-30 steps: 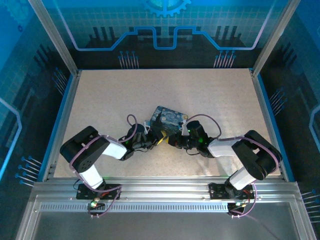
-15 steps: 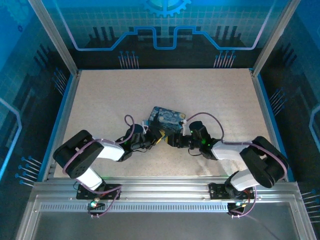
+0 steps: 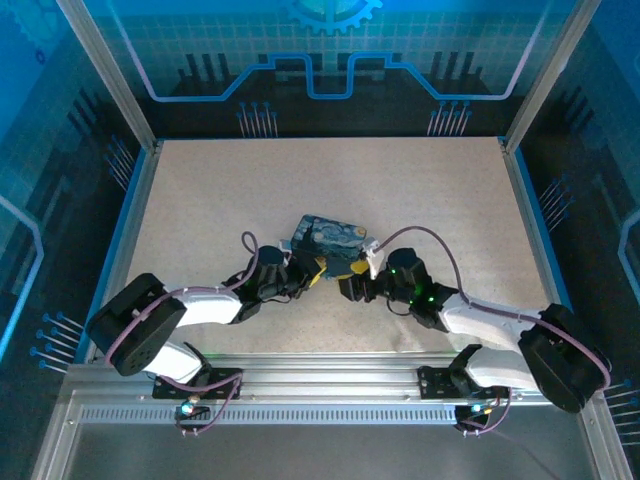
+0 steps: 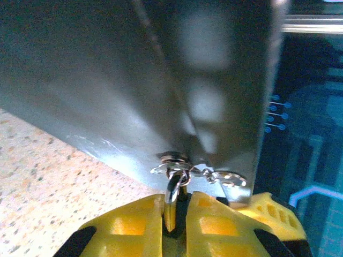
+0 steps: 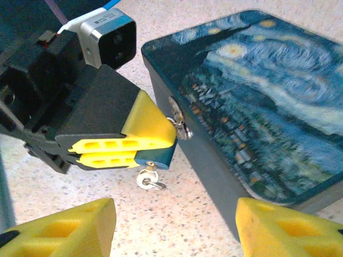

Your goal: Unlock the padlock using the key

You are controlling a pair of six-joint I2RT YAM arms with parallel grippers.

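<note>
The padlock [image 5: 155,156], a small dark teal body, is clamped between the yellow fingers of my left gripper [image 5: 161,143], which is shut on it. Its silvery shackle [image 4: 172,182] hooks through the latch on the side wall of the blue starry-night tin [image 5: 268,101]. The key [image 5: 146,179] sticks out of the padlock's underside, its round head and ring hanging free just above the table. My right gripper [image 5: 174,233] stands well open in front of the key, touching nothing. From above, the left gripper [image 3: 312,268] and right gripper [image 3: 350,287] meet at the tin's [image 3: 332,236] near edge.
The tin lies flat on the speckled table [image 3: 250,190], with bare surface behind it and on both sides. Metal frame posts [image 3: 110,80] and blue walls close the workspace in. The left wrist camera housing [image 5: 110,37] sits close above the padlock.
My right gripper has opened, let go of the key and drawn back a little, leaving the key in the padlock. Both arms have risen. The left gripper still holds the padlock.
</note>
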